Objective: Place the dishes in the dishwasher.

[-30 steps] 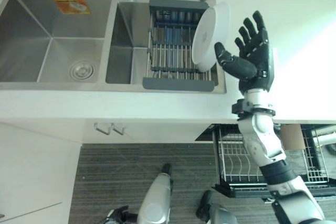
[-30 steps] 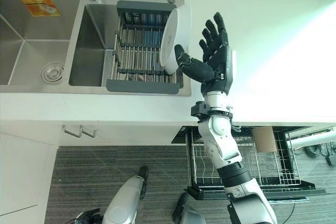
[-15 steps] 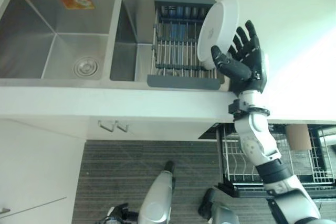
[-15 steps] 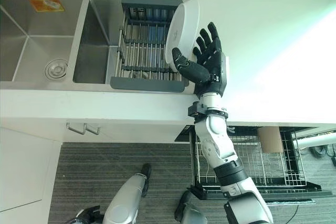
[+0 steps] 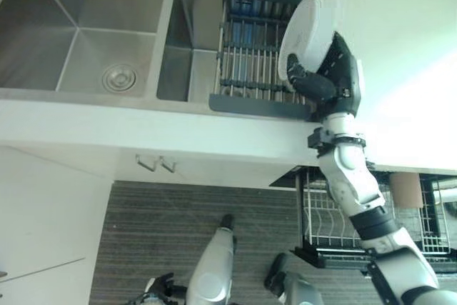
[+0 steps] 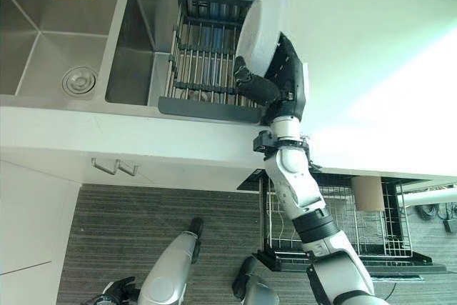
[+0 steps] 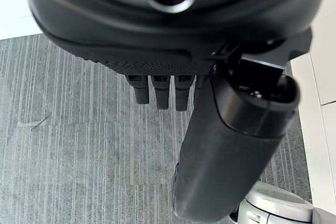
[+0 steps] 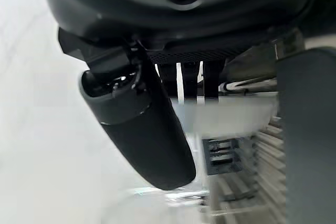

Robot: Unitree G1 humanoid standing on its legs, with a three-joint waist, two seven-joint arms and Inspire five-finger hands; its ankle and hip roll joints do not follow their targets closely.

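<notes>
A white plate point(image 5: 303, 30) stands on edge at the right end of the dark dish rack point(image 5: 250, 41) that lies across the right sink basin. My right hand point(image 5: 337, 76) reaches up over the counter edge and is closing on the plate: its thumb point(image 6: 255, 87) lies across the lower front face and its fingers are behind the plate. In the right wrist view the plate's rim point(image 8: 226, 116) sits between thumb and fingers. My left hand point(image 7: 157, 24) hangs low over the floor, fingers relaxed and holding nothing.
The steel double sink point(image 5: 71, 41) has a drain in its left basin. Below the counter at the right, the dishwasher's wire basket point(image 5: 321, 226) is pulled out over the grey striped floor. White cabinet fronts with a handle point(image 5: 153, 166) run to the left.
My right hand has moved left from beside the plate and is closing onto it, thumb in front and fingers behind. The camera has shifted, so the sink sits higher in view.
</notes>
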